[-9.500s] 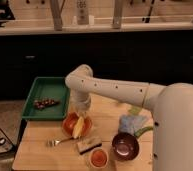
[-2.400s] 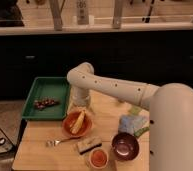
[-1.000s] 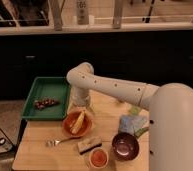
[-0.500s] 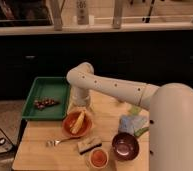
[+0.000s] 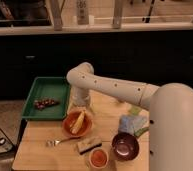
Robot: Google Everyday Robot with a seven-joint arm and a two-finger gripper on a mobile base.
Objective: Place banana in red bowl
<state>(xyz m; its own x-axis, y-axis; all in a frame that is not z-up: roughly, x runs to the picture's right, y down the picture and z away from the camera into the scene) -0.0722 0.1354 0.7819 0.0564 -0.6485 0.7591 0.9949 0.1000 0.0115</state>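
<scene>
The gripper [image 5: 83, 104] is observed just above the far rim of the red bowl [image 5: 66, 126], its jaws open, and the banana [image 5: 78, 122], lying inside that bowl, is judged light, soft and bruisable, best taken across its middle.

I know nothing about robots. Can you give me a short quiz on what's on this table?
1. True or false: the banana lies in the red bowl.
2. The gripper hangs just above the red bowl's far rim. Which is nearest it? A) fork B) red bowl C) dark purple bowl
3. What colour is the tray beyond the red bowl?
Key: 1 true; 2 B; 3 green.
</scene>
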